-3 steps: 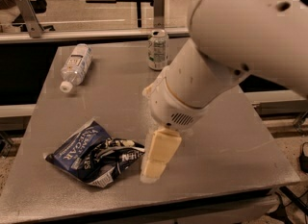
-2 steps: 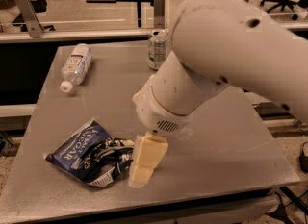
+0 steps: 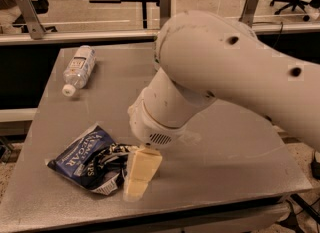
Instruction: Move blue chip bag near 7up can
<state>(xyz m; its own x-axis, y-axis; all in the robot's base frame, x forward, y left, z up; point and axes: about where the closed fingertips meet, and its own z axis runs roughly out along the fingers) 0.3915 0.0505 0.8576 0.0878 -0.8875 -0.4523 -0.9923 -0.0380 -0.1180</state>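
Observation:
The blue chip bag point(image 3: 87, 164) lies crumpled on the grey table point(image 3: 225, 147) at the front left, its white lettering facing up. My gripper point(image 3: 138, 177) hangs from the big white arm right at the bag's right edge, its cream-coloured finger point(image 3: 141, 171) low over the table and touching or overlapping the bag's crumpled end. The 7up can is hidden behind my arm.
A clear plastic water bottle point(image 3: 78, 69) with a white cap lies on its side at the table's back left. My arm's bulky white body point(image 3: 225, 72) covers the table's middle and back right. A railing and office chairs stand beyond the table.
My arm has swung left and down, bringing the gripper from beside the bag to its right edge. The arm now covers the can, which showed earlier at the table's back.

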